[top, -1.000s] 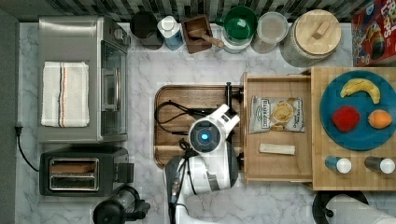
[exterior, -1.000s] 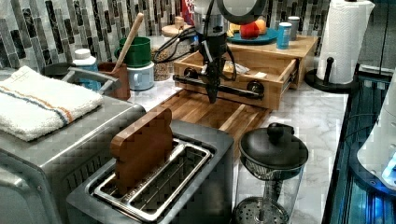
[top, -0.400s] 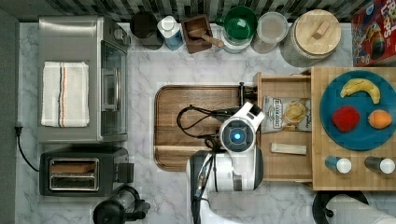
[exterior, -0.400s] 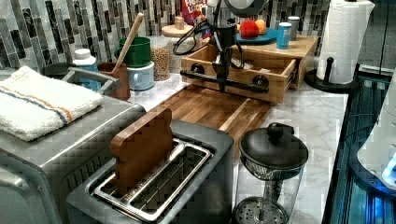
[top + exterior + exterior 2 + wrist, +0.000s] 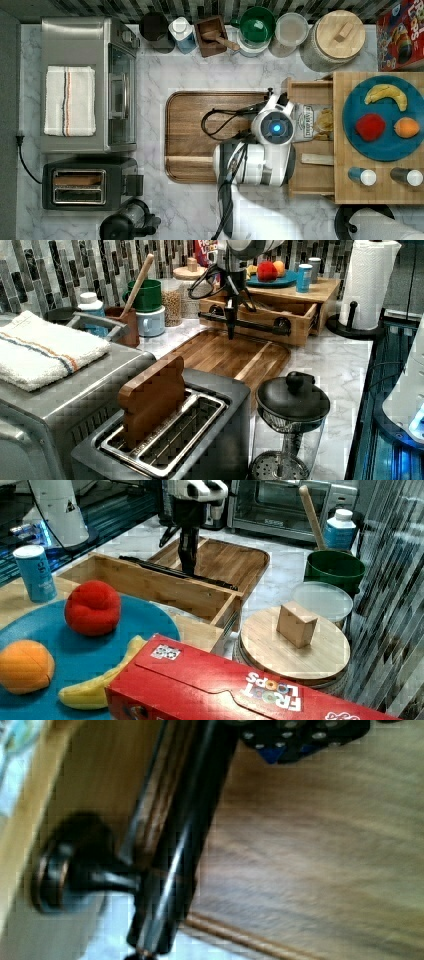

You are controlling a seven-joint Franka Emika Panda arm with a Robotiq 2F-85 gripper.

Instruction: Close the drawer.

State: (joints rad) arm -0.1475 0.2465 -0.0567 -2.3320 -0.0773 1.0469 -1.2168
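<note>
Against the front of the drawer [image 5: 310, 172], at the top view's right of the wooden tray [image 5: 200, 137], the gripper [image 5: 231, 325] hangs vertical with its tip at the black handle bar [image 5: 245, 323]. From above, the arm's white wrist [image 5: 272, 125] covers the handle and much of the drawer's front wall; whether the fingers stand apart or together cannot be told. Close up, the wrist view shows the handle bar [image 5: 175, 850] and one round mount [image 5: 65, 862], blurred, beside the tray's grain. Part of the drawer remains out from under the light wooden top [image 5: 345, 190] that carries the blue plate [image 5: 385, 145]; a snack packet [image 5: 312, 122] and a pale stick [image 5: 317, 159] lie inside, the packet partly hidden by the wrist. At the left view's right, open marble counter [image 5: 330, 365] lies between the tray and the paper-towel stand [image 5: 367, 285]. At the right view's near edge, a red cereal box [image 5: 225, 690] is cut off.
</note>
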